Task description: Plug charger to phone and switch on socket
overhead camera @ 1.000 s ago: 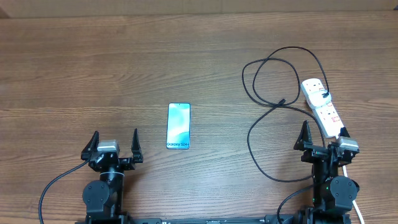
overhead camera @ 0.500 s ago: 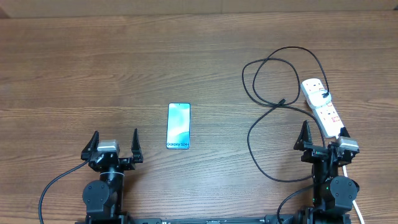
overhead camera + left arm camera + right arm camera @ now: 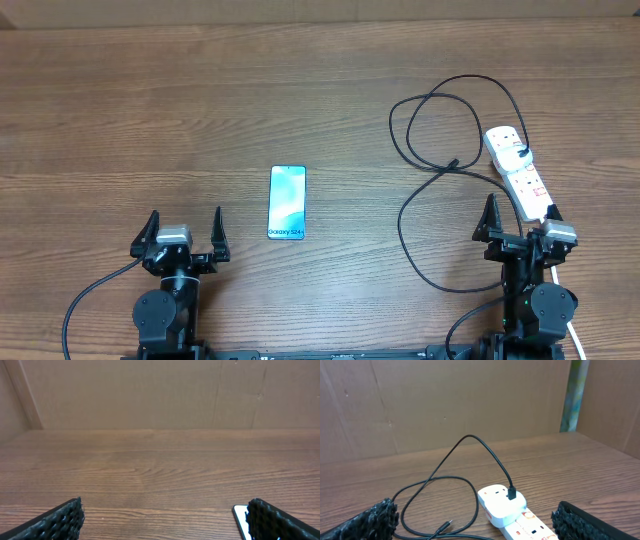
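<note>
Wood-grain table (image 3: 120, 100), cardboard walls behind. Nearest: left gripper (image 3: 185, 222) and right gripper (image 3: 520, 215), both spread wide, empty. Farther, left of centre: phone (image 3: 287, 203), slim, flat, pale blue screen up, dark edge. Far right: socket (image 3: 520, 172), white strip, red switches. Charger (image 3: 400, 228) adapter seated in farthest outlet; thin black cable looped leftward, connector tip lying free.

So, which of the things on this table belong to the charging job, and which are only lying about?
For the job:
slim rectangular phone with light blue screen; long thin black charger cable; white elongated power strip with red switches.

Just lying about:
no loose item visible; only the brown wooden table and the brown cardboard wall.
</note>
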